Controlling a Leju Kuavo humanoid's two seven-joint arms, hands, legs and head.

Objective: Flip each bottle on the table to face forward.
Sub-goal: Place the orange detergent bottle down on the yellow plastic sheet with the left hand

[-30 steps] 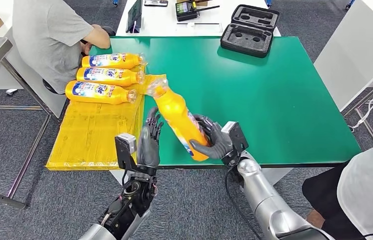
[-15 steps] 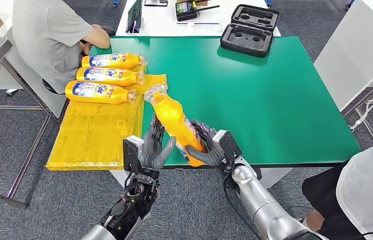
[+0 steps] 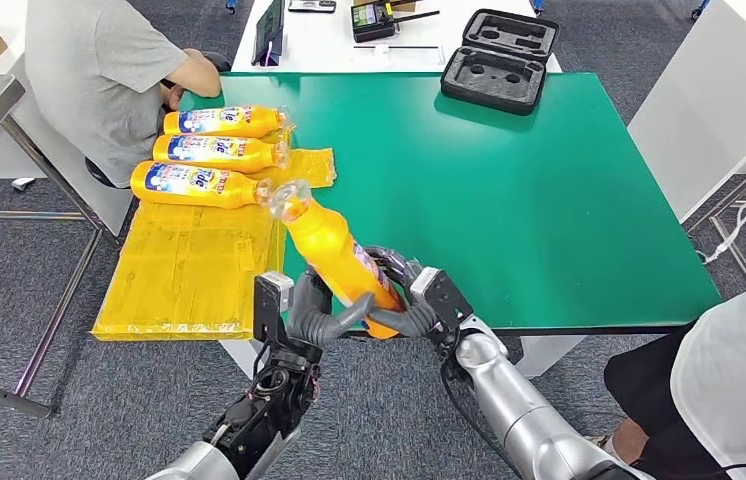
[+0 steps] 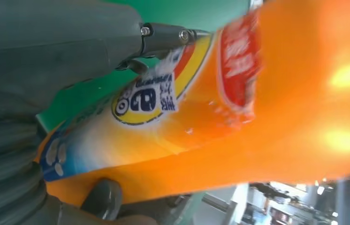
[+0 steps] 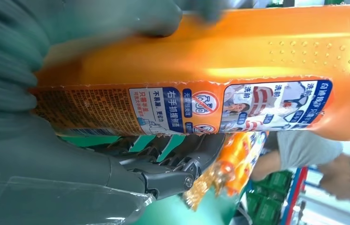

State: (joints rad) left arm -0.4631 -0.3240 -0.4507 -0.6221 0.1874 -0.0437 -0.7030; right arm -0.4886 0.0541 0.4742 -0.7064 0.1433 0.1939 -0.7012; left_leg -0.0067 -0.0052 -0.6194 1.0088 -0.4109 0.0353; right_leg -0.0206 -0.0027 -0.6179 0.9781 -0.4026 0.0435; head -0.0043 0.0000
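An orange detergent bottle (image 3: pixel 332 250) hangs tilted over the table's near edge, its clear-wrapped cap pointing up and to the left. My right hand (image 3: pixel 401 304) grips its lower body from the right. My left hand (image 3: pixel 311 316) lies open against it from the left, fingers against its base. The left wrist view shows the bottle's front label (image 4: pixel 154 96) beside my left hand (image 4: pixel 46 79). In the right wrist view the back label (image 5: pixel 229 108) faces the camera, with my right hand (image 5: pixel 46 140) around the bottle. Three more bottles (image 3: pixel 205 184) lie label-up in a row.
The row lies on a flattened yellow carton (image 3: pixel 184 275) at the green table's (image 3: pixel 549 200) left side. A black foam case (image 3: pixel 499 45) sits at the far edge. One person (image 3: pixel 94 70) sits at the far left, another (image 3: pixel 739 380) at my near right.
The bottle has moved only slightly left and toward the table's near edge, its tilt about the same. My left hand has risen and moved, still open, against its lower end, joining the right hand.
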